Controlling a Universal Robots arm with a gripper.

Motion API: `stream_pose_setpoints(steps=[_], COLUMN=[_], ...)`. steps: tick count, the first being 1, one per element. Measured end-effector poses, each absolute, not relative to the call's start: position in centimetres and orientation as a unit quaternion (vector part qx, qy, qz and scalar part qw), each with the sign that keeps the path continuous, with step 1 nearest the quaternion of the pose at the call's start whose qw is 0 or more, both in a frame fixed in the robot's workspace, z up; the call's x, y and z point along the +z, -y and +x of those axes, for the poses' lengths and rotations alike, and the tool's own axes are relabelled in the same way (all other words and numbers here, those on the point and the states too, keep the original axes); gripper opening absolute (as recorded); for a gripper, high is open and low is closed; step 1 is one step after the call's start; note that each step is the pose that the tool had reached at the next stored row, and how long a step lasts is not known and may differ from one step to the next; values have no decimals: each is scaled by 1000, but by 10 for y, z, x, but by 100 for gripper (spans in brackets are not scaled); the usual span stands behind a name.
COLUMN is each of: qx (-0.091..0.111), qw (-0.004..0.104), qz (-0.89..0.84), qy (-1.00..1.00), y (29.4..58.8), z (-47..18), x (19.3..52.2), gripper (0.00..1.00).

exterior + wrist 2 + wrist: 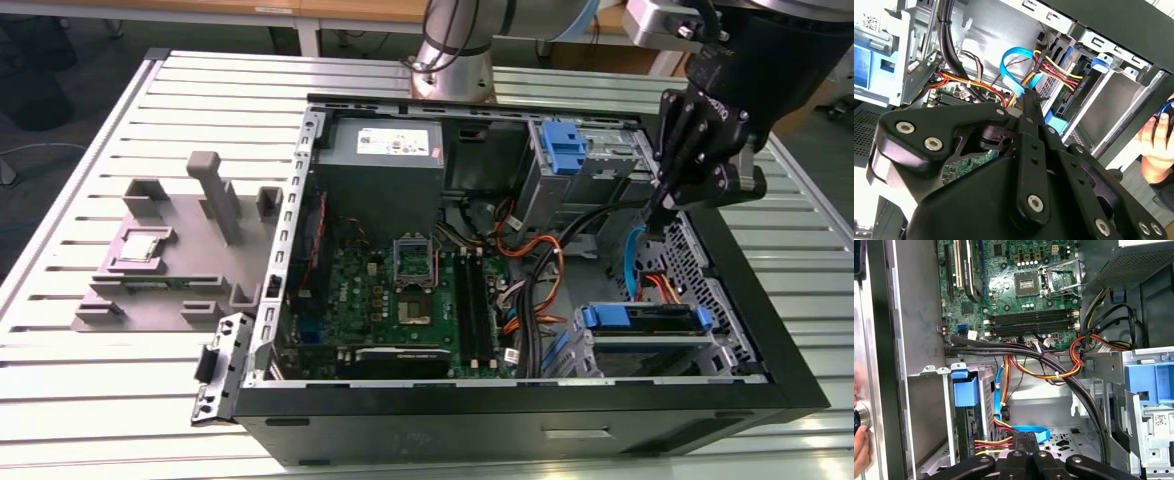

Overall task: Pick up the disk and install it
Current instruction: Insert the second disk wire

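Observation:
My black gripper (658,214) hangs inside the open computer case (787,370), on the exterior view's right, above the cables and the lower drive cage (643,345). In both wrist views its fingers are pressed together on a looped blue flat cable (1029,431); the tips point at red-yellow wires. The disk is in the lower cage.
The lower cage has a blue plastic front (641,318) (965,390). A taller grey cage with a blue latch (566,148) (1149,384) stands further back. The motherboard (400,290) fills the case's middle. A person's hand (1156,145) is beyond the case's rim. A grey fixture (174,250) sits on the table.

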State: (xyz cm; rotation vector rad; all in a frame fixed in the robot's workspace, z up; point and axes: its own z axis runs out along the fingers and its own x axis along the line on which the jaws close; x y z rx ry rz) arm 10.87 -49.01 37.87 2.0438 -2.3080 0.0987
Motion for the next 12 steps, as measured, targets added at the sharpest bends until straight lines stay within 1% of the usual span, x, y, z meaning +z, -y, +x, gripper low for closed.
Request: stream_pose_setpoints(steps=[8,11,12], qx=[32,36,38], qw=[29,32,34], qz=[662,662,662], qy=[748,748,748], y=[490,490,490], z=[109,109,109], x=[378,378,377], gripper=[11,11,17])
